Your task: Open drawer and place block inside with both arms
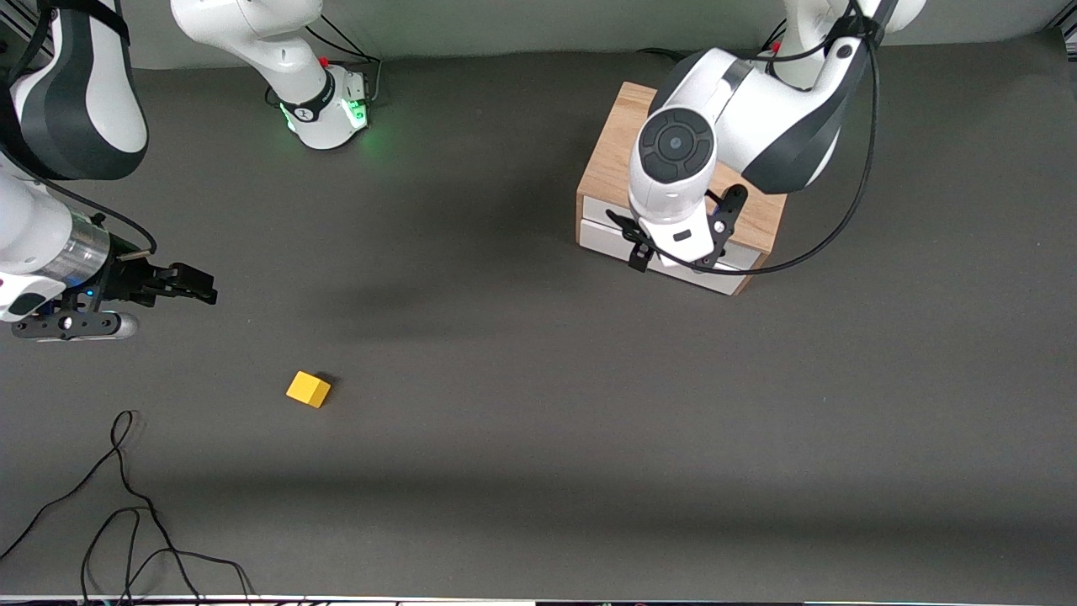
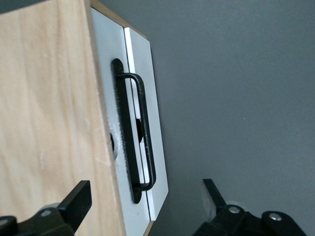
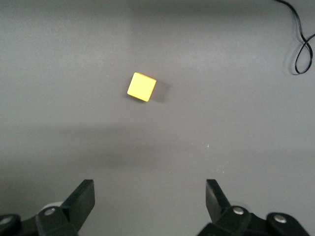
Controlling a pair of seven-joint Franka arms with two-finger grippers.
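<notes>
Upper right of frame: left gripper [image 1: 678, 252] spread open, empty, over closed drawer [image 2: 140, 123]; wire handle [image 2: 142, 132] lengthwise between fingers. Lower left: yellow block [image 1: 309, 390] near open right gripper [image 1: 202, 286] (waiting).

High front camera facing both arms across the bench [image 1: 538, 471], left wrist camera close on the drawer [image 2: 140, 113], right wrist camera looking down on the block [image 3: 141, 87], both shared with the front view
</notes>
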